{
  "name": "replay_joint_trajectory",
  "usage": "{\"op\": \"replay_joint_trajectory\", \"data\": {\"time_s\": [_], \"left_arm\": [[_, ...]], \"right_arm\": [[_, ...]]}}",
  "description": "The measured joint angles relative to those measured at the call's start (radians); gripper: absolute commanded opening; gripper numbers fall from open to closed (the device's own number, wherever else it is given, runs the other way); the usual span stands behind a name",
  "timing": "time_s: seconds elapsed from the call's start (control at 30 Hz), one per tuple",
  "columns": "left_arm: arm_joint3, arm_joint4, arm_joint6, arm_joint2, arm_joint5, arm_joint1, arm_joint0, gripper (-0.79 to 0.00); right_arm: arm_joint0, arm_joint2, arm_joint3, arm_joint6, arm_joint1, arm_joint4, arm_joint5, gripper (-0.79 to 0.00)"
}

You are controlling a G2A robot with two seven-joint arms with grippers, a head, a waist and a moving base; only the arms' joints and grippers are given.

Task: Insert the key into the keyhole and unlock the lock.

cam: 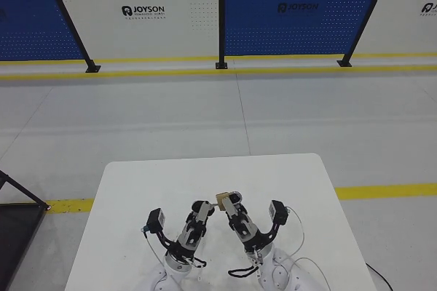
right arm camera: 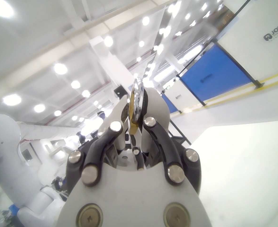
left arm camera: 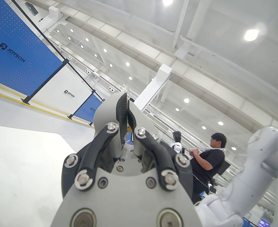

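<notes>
A brass padlock (cam: 223, 198) with a chrome shackle (right arm camera: 138, 98) is held above the front middle of the white table (cam: 167, 182). My right gripper (cam: 234, 205) is shut on the padlock, whose brass body (right arm camera: 132, 125) sits between the fingers in the right wrist view. My left gripper (cam: 206, 209) is just left of the lock, tip pointing at it. Its pads (left arm camera: 123, 109) are pressed together, with a thin dark sliver, apparently the key (left arm camera: 131, 100), at their tip. The key's blade and the keyhole are hidden.
A dark metal rack (cam: 7, 211) stands off the table's left side. Blue and white barrier panels (cam: 291, 29) line the far floor. Both arms stand close together near the table's front edge.
</notes>
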Motion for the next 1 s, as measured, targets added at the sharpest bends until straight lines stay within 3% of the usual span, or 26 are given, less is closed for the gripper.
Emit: {"op": "replay_joint_trajectory", "data": {"time_s": [0.23,0.27,0.3,0.33,0.43,0.63,0.7,0.77,0.87,0.93,1.0], "left_arm": [[0.008,0.013,0.004,0.006,0.007,-0.005,-0.006,-0.785],[0.009,0.015,0.005,0.007,0.008,-0.006,-0.007,-0.702],[0.009,0.017,0.006,0.007,0.009,-0.006,-0.007,-0.551],[0.01,0.019,0.008,0.007,0.011,-0.007,-0.008,-0.305],[0.012,0.021,0.012,0.006,0.015,-0.008,-0.01,-0.237],[0.01,0.016,0.015,-0.003,0.011,-0.009,-0.007,-0.305],[0.008,0.014,0.013,-0.007,0.009,-0.009,-0.005,-0.342],[0.007,0.014,0.01,-0.011,0.009,-0.009,-0.003,-0.428],[0.009,0.017,0.004,-0.014,0.004,-0.008,-0.001,-0.446],[0.015,0.022,-0.004,-0.015,0.001,-0.008,-0.002,-0.533],[0.021,0.025,-0.008,-0.014,-0.001,-0.009,-0.004,-0.539]], "right_arm": [[-0.004,0.003,-0.005,0.02,-0.004,-0.001,0.012,-0.785],[-0.004,0.003,-0.005,0.021,-0.004,0.0,0.012,-0.785],[-0.005,0.004,-0.006,0.023,-0.005,0.0,0.013,-0.785],[-0.005,0.006,-0.006,0.024,-0.005,0.0,0.014,-0.785],[-0.007,0.013,-0.006,0.027,-0.006,0.004,0.014,-0.785],[-0.014,0.026,-0.01,0.033,-0.007,0.012,0.01,-0.785],[-0.016,0.029,-0.011,0.036,-0.007,0.016,0.009,-0.785],[-0.017,0.032,-0.013,0.04,-0.008,0.019,0.009,-0.785],[-0.019,0.035,-0.016,0.044,-0.009,0.023,0.008,-0.785],[-0.02,0.037,-0.017,0.048,-0.01,0.025,0.01,-0.785],[-0.021,0.039,-0.018,0.051,-0.011,0.026,0.012,-0.785]]}}
